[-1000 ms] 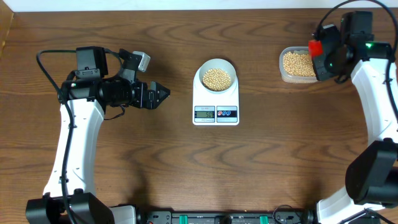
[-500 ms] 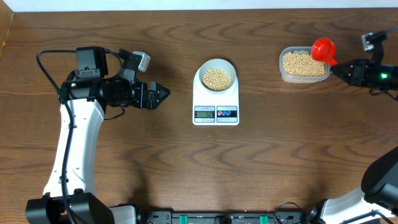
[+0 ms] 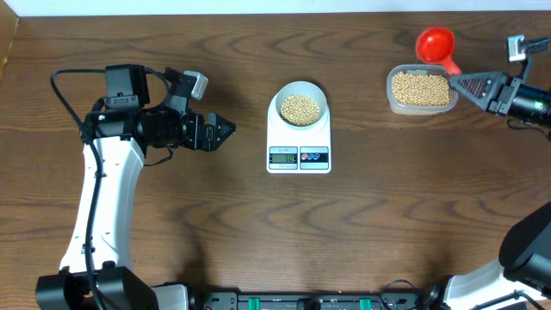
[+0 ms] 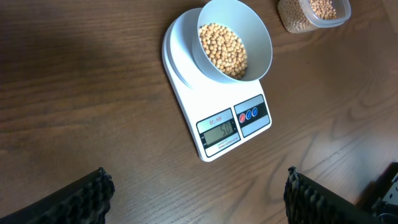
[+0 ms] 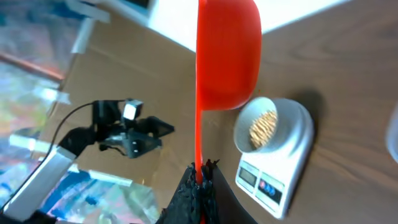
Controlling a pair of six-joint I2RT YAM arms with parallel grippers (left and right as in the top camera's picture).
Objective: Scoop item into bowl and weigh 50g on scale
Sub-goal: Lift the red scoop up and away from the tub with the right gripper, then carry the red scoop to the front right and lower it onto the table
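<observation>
From overhead, your left tool (image 3: 225, 129) hangs over the bare tabletop (image 3: 387, 215) with its jaws spread and nothing between them. The scale (image 3: 299, 158) lies straight ahead of its tips, apart from them. The bowl (image 3: 299, 85) sits on the scale's platform, on the half away from the display, with the beans (image 3: 300, 109) heaped inside it. Your right tool (image 3: 458, 83) is clamped shut on the handle of a red scoop (image 3: 435, 43). The handle runs out ahead of its tips, and the cup ends just past the far rim of the clear tub (image 3: 392, 102). That tub, also loaded with beans, lies directly ahead of and below the right tool's tips. The scale and bowl are well beyond it in the same direction.

From the left wrist, you see one finger at each lower corner, wide apart, with open wood between them. Ahead of them the scale lies at an angle, its display end nearer the tool. The digits look like 50. The bowl of beans rests on the farther end, and the tub shows farther off to one side.

From the right wrist, the two fingers meet on the scoop's thin handle. The red cup stands out ahead of the tips. Beyond it lie the scale and the bowl of beans, with the left arm farther off.
</observation>
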